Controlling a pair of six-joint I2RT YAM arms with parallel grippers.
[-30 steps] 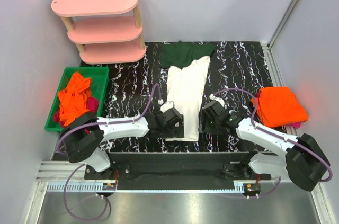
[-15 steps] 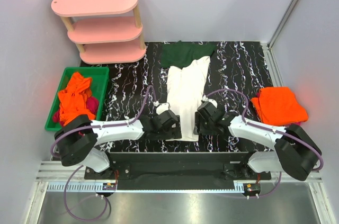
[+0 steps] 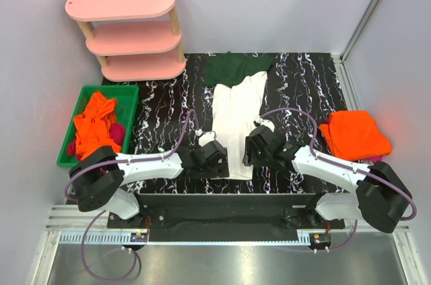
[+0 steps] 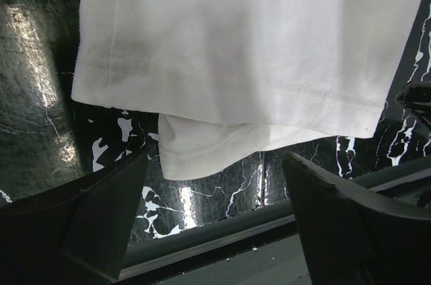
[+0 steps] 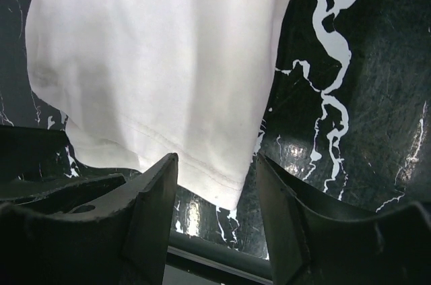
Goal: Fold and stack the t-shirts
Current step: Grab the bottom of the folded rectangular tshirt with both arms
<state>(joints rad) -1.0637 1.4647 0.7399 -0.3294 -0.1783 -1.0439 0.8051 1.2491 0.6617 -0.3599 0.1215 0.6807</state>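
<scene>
The white shirt (image 3: 237, 113) lies in the middle of the bench (image 3: 303, 83), folded lengthwise into a narrow strip. Its green sleeves are at the far end and its hem is at the near edge, between the two arms. The left end effector (image 3: 214, 157) sits low at the hem's left corner. In the left wrist view its jaws (image 4: 215, 170) stand wide apart and hold nothing, and a lower layer of the shirt (image 4: 256, 42) pokes out past the top hem between them. The right end effector (image 3: 259, 145) is at the hem's right corner. Its jaws (image 5: 217, 164) are parted more narrowly and frame the corner of the cloth (image 5: 155, 62) without pinching it. A folded orange shirt (image 3: 355, 135) rests at the bench's right side, with a magenta edge (image 3: 374, 159) showing beneath it. Crumpled shirts (image 3: 94, 127), orange and magenta, fill a green bin (image 3: 108, 88) at the left, near a pink shelf (image 3: 128, 29).
</scene>
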